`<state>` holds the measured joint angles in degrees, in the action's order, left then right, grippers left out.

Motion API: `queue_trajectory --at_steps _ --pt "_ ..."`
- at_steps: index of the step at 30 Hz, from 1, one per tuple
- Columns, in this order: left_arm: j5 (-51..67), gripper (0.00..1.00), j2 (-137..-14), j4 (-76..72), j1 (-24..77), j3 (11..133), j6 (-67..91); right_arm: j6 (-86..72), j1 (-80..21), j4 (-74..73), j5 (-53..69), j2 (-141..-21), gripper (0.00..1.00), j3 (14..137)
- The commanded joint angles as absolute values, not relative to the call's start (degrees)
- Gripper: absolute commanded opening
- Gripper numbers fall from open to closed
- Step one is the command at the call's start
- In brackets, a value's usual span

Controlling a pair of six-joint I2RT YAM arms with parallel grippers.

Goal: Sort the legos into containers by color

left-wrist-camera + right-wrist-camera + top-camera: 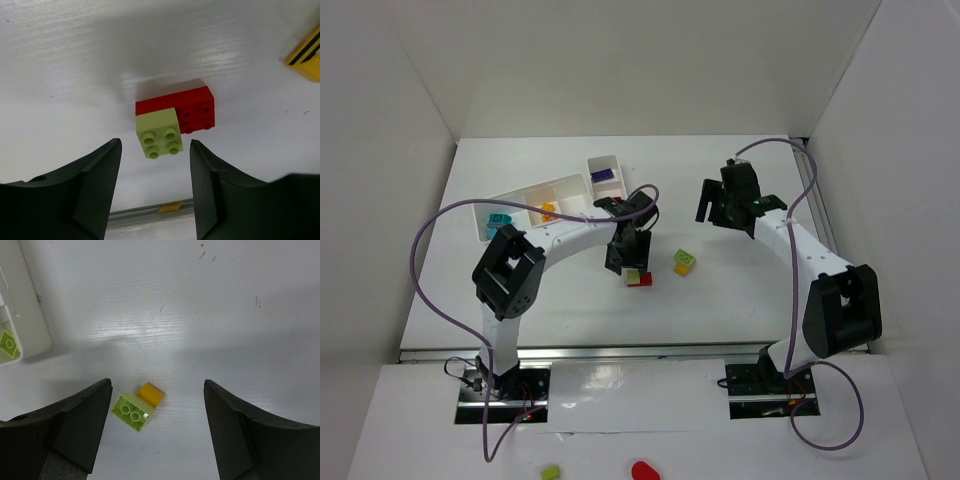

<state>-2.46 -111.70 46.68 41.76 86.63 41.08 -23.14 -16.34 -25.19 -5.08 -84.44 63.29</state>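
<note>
A lime brick (159, 132) sits on a red brick (197, 112) as one clump on the table (640, 279). My left gripper (155, 145) is open, just above this clump, with the lime brick between the fingertips; in the top view it (623, 262) hangs over the clump. A lime and yellow-orange clump (685, 262) lies to the right, also under my right gripper (157, 385) as a lime brick (131, 412) and an orange brick (151, 394). My right gripper (718, 205) is open, empty and high above the table. The long white tray (570, 186) holds a cyan brick (500, 220) and an orange one (548, 210). The small tray (592, 165) holds a purple brick (603, 175).
A tray corner (30, 315) with a lime brick (9, 344) inside shows at the left of the right wrist view. A yellow brick (307, 55) shows at the right edge of the left wrist view. White walls enclose the table. A lime piece (551, 471) and a red piece (645, 469) lie on the front ledge.
</note>
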Motion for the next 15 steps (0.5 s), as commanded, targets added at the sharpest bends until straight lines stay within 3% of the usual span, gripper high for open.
queue_trajectory --at_steps 1,12,15 --pt "-3.52 0.66 -113.2 45.26 41.66 86.04 42.98 -23.64 -16.44 -24.53 -4.66 -81.65 0.81 63.19" --pt "-4.57 0.39 -113.82 46.66 41.66 87.53 41.75 -23.12 -16.44 -23.99 0.26 -82.18 0.81 63.19" --pt "-4.57 0.2 -112.16 47.98 41.66 89.55 39.83 -20.84 -16.44 -23.99 4.73 -82.18 0.81 62.67"
